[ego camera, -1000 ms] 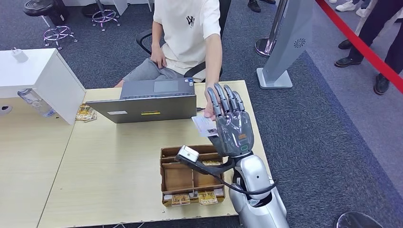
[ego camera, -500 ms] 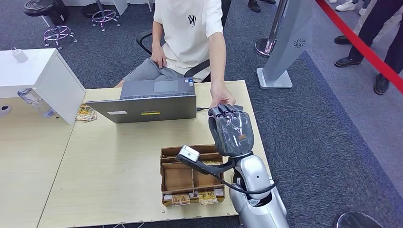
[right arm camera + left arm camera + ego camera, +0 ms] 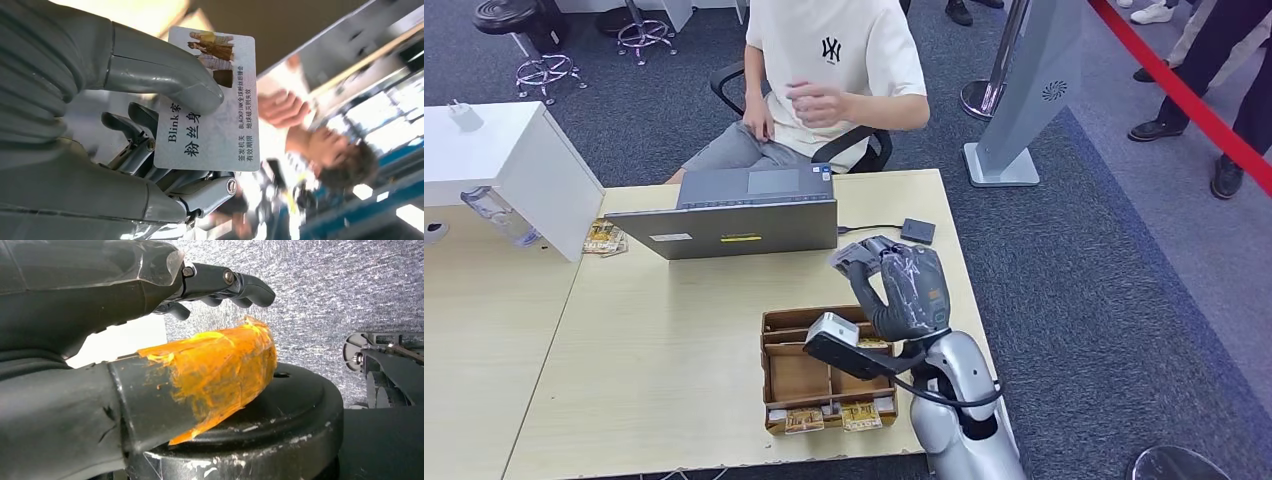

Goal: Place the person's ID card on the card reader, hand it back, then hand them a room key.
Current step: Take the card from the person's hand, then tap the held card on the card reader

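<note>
My right hand (image 3: 902,285) hovers above the table's right side and holds the person's ID card (image 3: 846,256). In the right wrist view the thumb presses the white printed ID card (image 3: 210,100) against the fingers (image 3: 150,150) of the right hand (image 3: 125,140). The card reader (image 3: 917,231), a small dark square, lies on the table just beyond that hand, joined by a cable to the laptop (image 3: 734,225). The seated person (image 3: 834,60) keeps one hand at the chest. Room key cards (image 3: 824,418) sit in a wooden box (image 3: 779,375). My left hand (image 3: 150,315) hangs with fingers apart, holding nothing.
A white cabinet (image 3: 504,160) stands at the table's far left, with a plastic bottle (image 3: 499,215) beside it. A grey sign stand (image 3: 1024,90) and a red barrier band (image 3: 1184,95) are off to the right, where other people stand.
My right hand closed around the ID card and stayed in about the same place. The person let go of it and pulled the arm back to the chest, uncovering the card reader.
</note>
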